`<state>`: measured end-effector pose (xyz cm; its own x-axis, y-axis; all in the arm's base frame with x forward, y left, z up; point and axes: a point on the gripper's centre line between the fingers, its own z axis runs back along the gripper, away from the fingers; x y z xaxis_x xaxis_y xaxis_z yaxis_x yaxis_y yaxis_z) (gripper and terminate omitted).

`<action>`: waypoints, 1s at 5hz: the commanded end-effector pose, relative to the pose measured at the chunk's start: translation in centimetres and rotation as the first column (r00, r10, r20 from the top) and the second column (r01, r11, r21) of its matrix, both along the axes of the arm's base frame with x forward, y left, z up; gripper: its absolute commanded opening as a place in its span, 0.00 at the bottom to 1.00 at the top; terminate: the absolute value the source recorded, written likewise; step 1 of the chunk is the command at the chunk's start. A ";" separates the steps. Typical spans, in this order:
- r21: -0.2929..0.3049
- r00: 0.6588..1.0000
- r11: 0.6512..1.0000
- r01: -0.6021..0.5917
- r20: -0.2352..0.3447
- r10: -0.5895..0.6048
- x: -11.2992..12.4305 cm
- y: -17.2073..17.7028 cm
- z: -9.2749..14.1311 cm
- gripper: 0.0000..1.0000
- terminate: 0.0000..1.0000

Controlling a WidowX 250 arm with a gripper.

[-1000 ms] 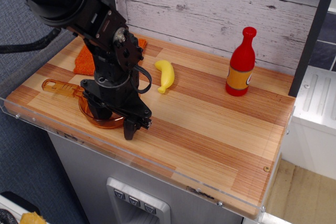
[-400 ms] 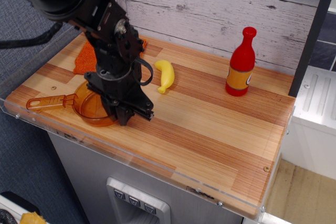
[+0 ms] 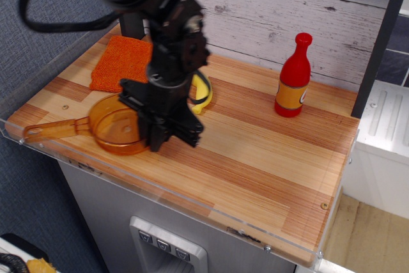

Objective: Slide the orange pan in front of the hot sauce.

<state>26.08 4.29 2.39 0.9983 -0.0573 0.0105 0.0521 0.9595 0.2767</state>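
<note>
Gripper (image 3: 160, 140) tips sit down at the right rim of the orange pan (image 3: 118, 131), near the front left of the wooden table (image 3: 268, 158); whether the jaws pinch that rim or merely press against it cannot be told, since the dark wrist hides the contact. Compared with a second ago, the arm has swung to the right side of the pan, which now shows almost whole, where before the arm stood over it. The pan has turned: its handle, which pointed back and left, now points toward the front left corner, its end near the table edge, and the bowl has crept a little to the left. Just behind the gripper, the banana (image 3: 206, 94) is half hidden. Farther back left lies the orange cloth (image 3: 121, 62), its right part still hidden behind the arm. Well apart, at the far right, stands the hot sauce (image 3: 293, 78). By my judgement the slide has only begun; most of the travel across the table remains.
</note>
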 end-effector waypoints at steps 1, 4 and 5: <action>0.068 0.989 0.989 0.128 0.065 -0.133 2.3 -5.4 3.3 0.00 0.00; -0.027 0.982 0.998 0.057 0.180 -0.051 3.6 -13.4 3.9 0.00 0.00; -0.075 0.985 0.996 0.043 0.172 -0.029 3.8 -15.6 3.2 0.00 0.00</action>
<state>29.27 -11.11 4.30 0.9854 -0.0823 0.1491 0.0493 0.9759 0.2125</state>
